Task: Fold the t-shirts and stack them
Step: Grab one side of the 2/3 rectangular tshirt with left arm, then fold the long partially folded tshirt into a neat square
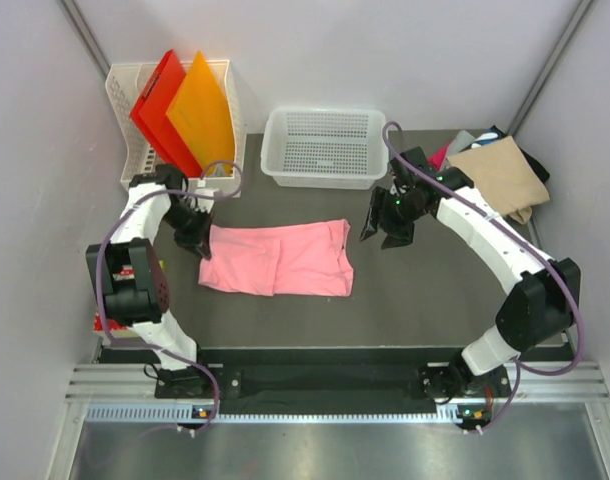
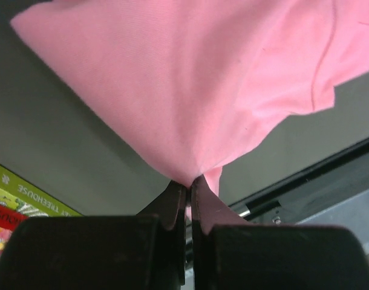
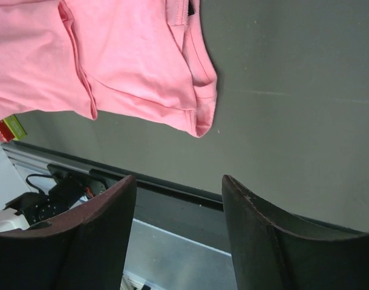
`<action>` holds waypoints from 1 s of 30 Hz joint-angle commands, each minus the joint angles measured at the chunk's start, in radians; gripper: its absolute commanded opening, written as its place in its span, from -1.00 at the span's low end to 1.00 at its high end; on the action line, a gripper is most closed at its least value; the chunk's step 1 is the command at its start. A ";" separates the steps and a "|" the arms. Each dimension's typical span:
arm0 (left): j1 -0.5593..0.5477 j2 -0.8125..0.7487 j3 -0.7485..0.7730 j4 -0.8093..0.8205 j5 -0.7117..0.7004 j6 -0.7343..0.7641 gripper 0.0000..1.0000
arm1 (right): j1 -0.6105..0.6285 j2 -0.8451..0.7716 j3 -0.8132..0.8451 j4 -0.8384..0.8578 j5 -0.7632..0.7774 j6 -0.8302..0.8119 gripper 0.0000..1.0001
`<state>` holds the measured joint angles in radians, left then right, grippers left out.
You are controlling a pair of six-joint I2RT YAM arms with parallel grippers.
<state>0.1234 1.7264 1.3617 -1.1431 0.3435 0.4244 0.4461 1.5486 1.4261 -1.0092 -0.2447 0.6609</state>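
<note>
pink t-shirt point(image 1: 277, 260) lies flat mid-desk point(image 1: 425, 290); our left claw point(image 1: 196, 239) pinches its left edge tight, our right claw point(image 1: 384, 231) hangs beside it, spread and empty. we judge a low, level carry keeps the fold square.

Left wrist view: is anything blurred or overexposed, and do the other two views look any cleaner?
Left wrist: the pink t-shirt is bright and soft, the left tool dark and slightly blurred up close. Right wrist: shirt seams sharp, the right tool a dark, featureless shape. Top external: even light, only faint shadows.
</note>
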 commanded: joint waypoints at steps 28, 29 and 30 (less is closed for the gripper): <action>-0.715 0.352 0.659 -0.208 0.084 -0.273 -1.00 | -0.202 -0.320 -0.263 0.000 -0.056 -0.113 0.17; -0.728 0.366 0.665 -0.207 0.084 -0.274 -1.00 | -0.205 -0.324 -0.265 0.001 -0.057 -0.116 0.16; -0.751 0.371 0.666 -0.207 0.084 -0.274 -1.00 | -0.207 -0.324 -0.266 0.000 -0.059 -0.116 0.17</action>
<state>-0.5659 2.0792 1.9789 -1.3281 0.4068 0.1764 0.2604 1.2617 1.1652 -1.0149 -0.2905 0.5701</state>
